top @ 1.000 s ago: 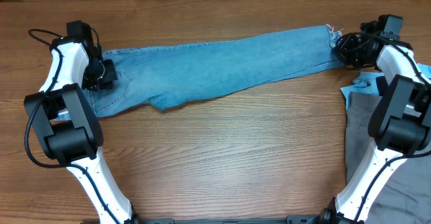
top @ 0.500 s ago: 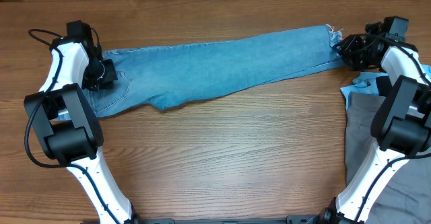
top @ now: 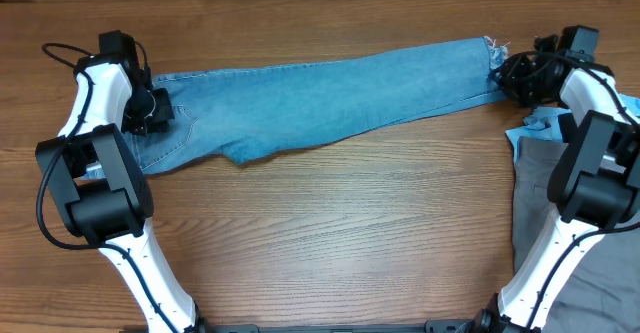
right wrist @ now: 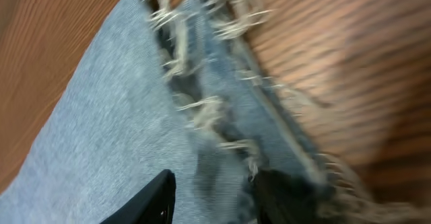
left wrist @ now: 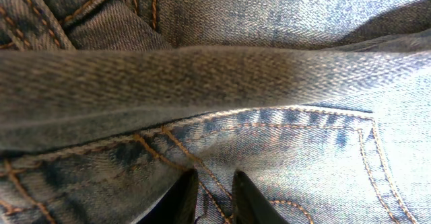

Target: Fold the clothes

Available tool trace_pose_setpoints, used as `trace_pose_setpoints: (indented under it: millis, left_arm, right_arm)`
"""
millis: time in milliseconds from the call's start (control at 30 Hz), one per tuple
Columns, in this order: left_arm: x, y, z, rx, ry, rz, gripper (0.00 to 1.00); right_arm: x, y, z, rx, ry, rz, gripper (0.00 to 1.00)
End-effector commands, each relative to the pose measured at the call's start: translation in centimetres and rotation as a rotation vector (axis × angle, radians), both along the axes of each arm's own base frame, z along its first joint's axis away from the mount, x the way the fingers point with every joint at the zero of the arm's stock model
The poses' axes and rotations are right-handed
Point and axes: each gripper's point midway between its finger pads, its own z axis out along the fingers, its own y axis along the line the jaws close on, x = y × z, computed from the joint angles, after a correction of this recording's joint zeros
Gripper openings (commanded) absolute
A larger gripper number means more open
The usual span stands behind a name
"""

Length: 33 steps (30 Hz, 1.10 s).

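Robotics lab: left arm (top: 95, 188), right arm (top: 590, 173) mounted at 6 o'clock on wood-grain surface (top: 340, 223); cable (top: 58, 51) at 10 o'clock.

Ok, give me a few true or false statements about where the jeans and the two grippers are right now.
1. The jeans lie at full length across the table, waist toward the left arm. True.
2. The right gripper is at the frayed hem. True.
3. The jeans are folded in half. True: one leg lies over the other.
4. The grey trousers lie on top of the jeans. False: they lie apart, at the table's right edge.
5. The left gripper is over bare wood. False: it is on the denim by the waist.
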Motion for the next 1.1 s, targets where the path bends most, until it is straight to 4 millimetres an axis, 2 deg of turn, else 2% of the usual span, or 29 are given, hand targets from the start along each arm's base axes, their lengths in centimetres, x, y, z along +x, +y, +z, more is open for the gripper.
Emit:
trace_pose_setpoints:
  millis: [0, 67, 133, 200, 300, 467, 633, 667, 800, 900, 1033, 1067]
  left_arm:
    - [-1.2, 1.3, -1.2, 0.018, 0.038, 0.040, 0.22]
    - [-1.2, 1.3, -1.2, 0.017, 0.038, 0.040, 0.22]
    - [-1.2, 1.3, -1.2, 0.017, 0.038, 0.040, 0.22]
    - [-1.2, 1.3, -1.2, 0.018, 0.038, 0.040, 0.22]
    - [-1.2, 1.3, -1.2, 0.017, 0.039, 0.040, 0.22]
    - [-1.2, 1.3, -1.2, 0.018, 0.039, 0.040, 0.22]
    - [-1.3, 1.3, -1.2, 0.017, 0.042, 0.040, 0.22]
    - [-1.3, 1.3, -1.2, 0.017, 0.042, 0.040, 0.22]
    - [-1.3, 1.2, -1.2, 0.016, 0.042, 0.040, 0.22]
    - [-1.3, 1.2, -1.2, 0.016, 0.043, 0.040, 0.22]
    - [-1.4, 1.2, -1.2, 0.016, 0.044, 0.040, 0.22]
    - [-1.4, 1.2, -1.2, 0.016, 0.044, 0.040, 0.22]
  right_arm:
    - [0.2, 2.2, -0.7, -0.013, -0.010, 0.081, 0.41]
    - [0.4, 2.2, -0.8, -0.028, -0.013, 0.080, 0.31]
    - [0.5, 2.1, -0.7, -0.031, -0.017, 0.078, 0.14]
    - [0.5, 1.7, -0.7, -0.025, -0.016, 0.061, 0.04]
    - [0.4, 0.6, -0.1, 0.001, -0.021, 0.030, 0.04]
    - [0.4, 0.1, 1.9, 0.064, -0.073, 0.036, 0.04]
    - [0.3, 0.0, 2.0, 0.057, -0.066, 0.030, 0.04]
    - [0.1, -0.5, 1.6, 0.030, -0.048, 0.014, 0.18]
    - [-0.6, -2.1, 0.1, -0.059, 0.016, -0.034, 0.61]
    - [-0.8, -2.1, -0.8, -0.056, 0.032, -0.035, 0.62]
    - [-0.7, -1.4, -1.2, -0.026, 0.030, -0.019, 0.59]
    - [-0.6, -1.3, -1.1, -0.025, 0.026, -0.016, 0.55]
